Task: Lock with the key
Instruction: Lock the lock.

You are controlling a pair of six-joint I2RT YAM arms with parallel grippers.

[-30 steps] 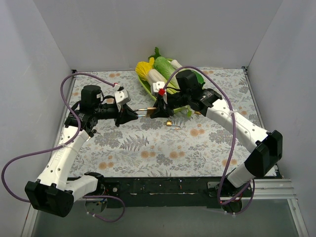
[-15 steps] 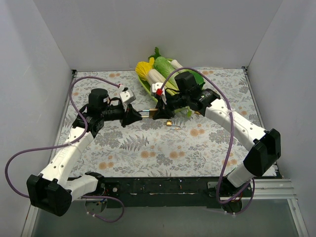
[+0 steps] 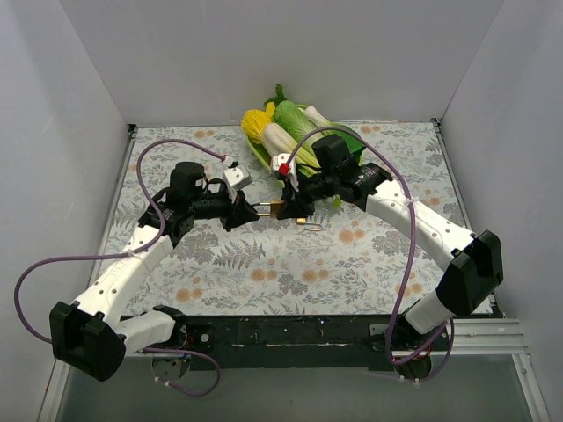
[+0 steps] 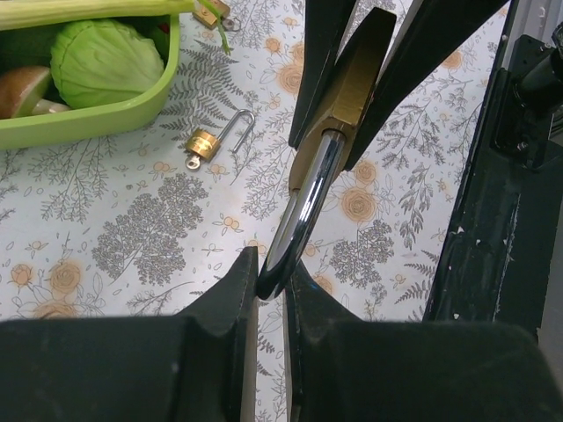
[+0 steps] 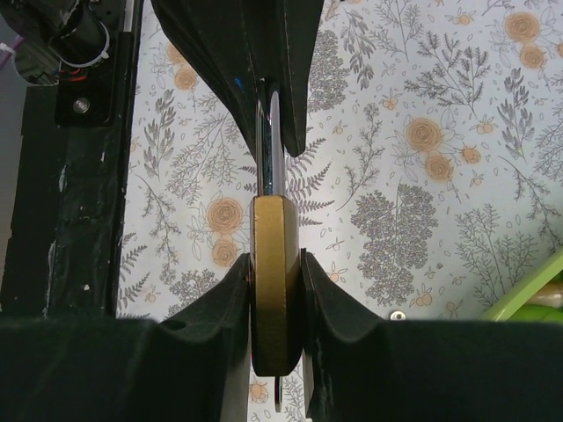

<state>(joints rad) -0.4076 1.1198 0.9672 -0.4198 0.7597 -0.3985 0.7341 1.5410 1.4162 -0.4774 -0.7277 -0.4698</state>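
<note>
Two padlocks, one held: L tool (image 4: pixel 271 268) tight on shackle (image 4: pixel 304 200), R tool (image 5: pixel 277 268) gripping body (image 5: pixel 276 308); keyhole hidden.

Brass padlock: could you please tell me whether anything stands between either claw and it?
Nothing visible does. The left claw is shut on the chrome shackle of the brass padlock, and the right claw clamps its body; the small padlock lies apart on the table.

No lettering, brand, number or sign that I can read, neither on the brass padlock (image 5: pixel 279 290) nor on the small padlock (image 4: pixel 204 143) on the counter (image 4: pixel 132 246).
</note>
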